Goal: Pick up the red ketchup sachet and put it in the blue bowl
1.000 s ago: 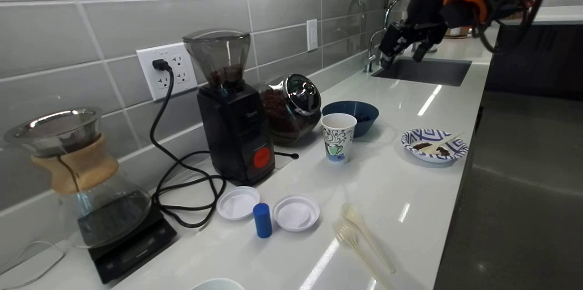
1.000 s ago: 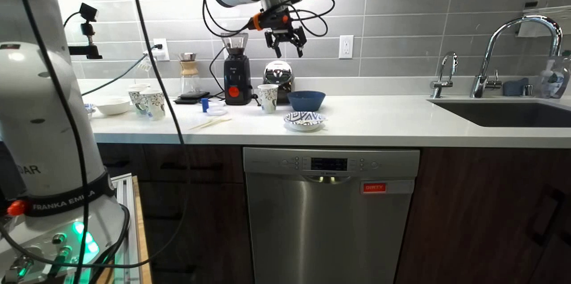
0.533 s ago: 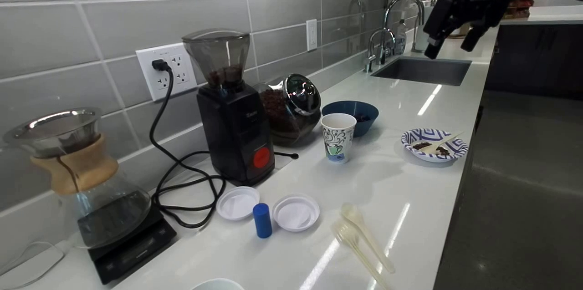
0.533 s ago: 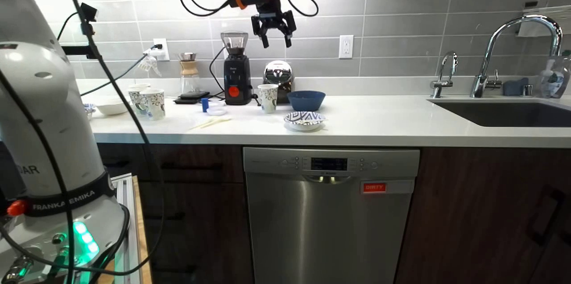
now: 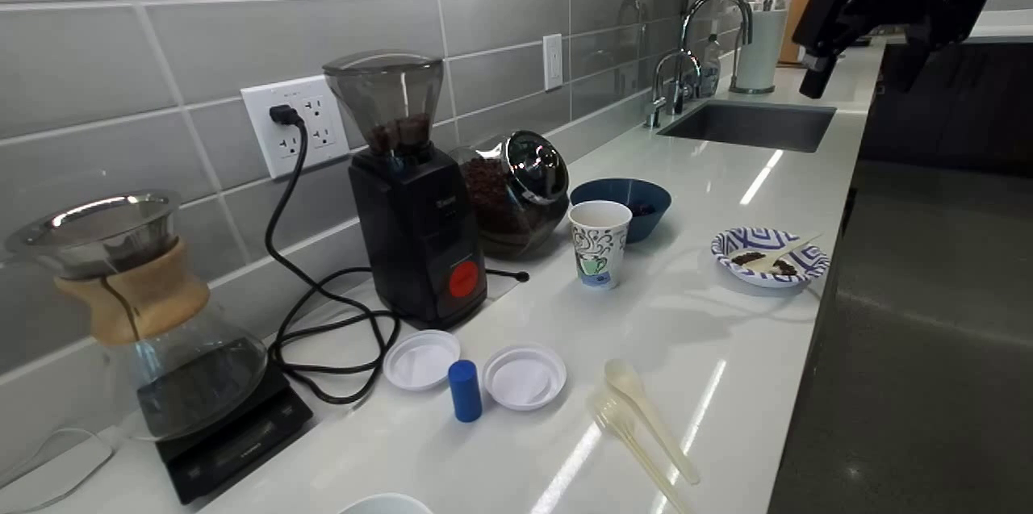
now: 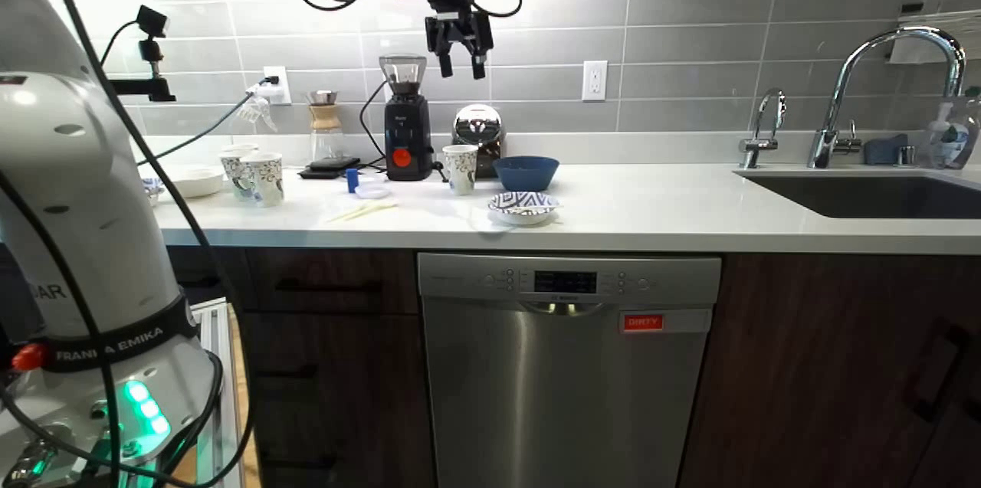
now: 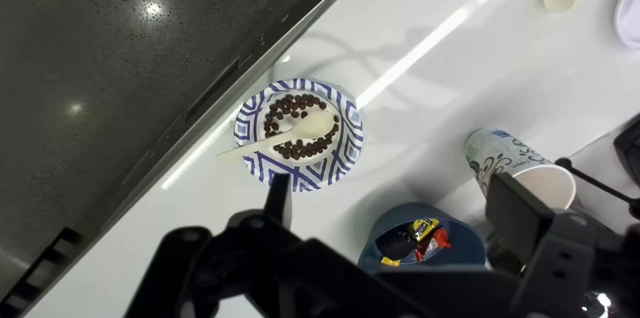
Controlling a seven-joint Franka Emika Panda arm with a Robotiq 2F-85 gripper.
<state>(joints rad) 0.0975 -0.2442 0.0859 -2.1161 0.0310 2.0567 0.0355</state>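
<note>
The blue bowl (image 5: pixel 623 203) stands on the counter behind the paper cup. It shows in both exterior views (image 6: pixel 526 174). In the wrist view the bowl (image 7: pixel 382 230) holds several small packets. A small red packet (image 7: pixel 433 244), which looks like the ketchup sachet, lies inside it beside yellow and dark packets. The lower part of the bowl is hidden by my gripper there. My gripper (image 7: pixel 400 203) is open and empty, its fingers wide apart. It hangs high above the counter in both exterior views (image 5: pixel 863 70) (image 6: pixel 462 68).
A paper cup (image 5: pixel 599 248) stands against the bowl's near side. A patterned dish (image 5: pixel 767 276) with coffee beans and a spoon sits near the counter edge. A grinder (image 5: pixel 420 231), a tilted glass jar (image 5: pixel 504 199) and plastic cutlery (image 5: pixel 646 417) are on the counter.
My gripper has risen and moved left in an exterior view, and come closer to the camera in the other view. It stays open. The bowl, cup and dish have not moved.
</note>
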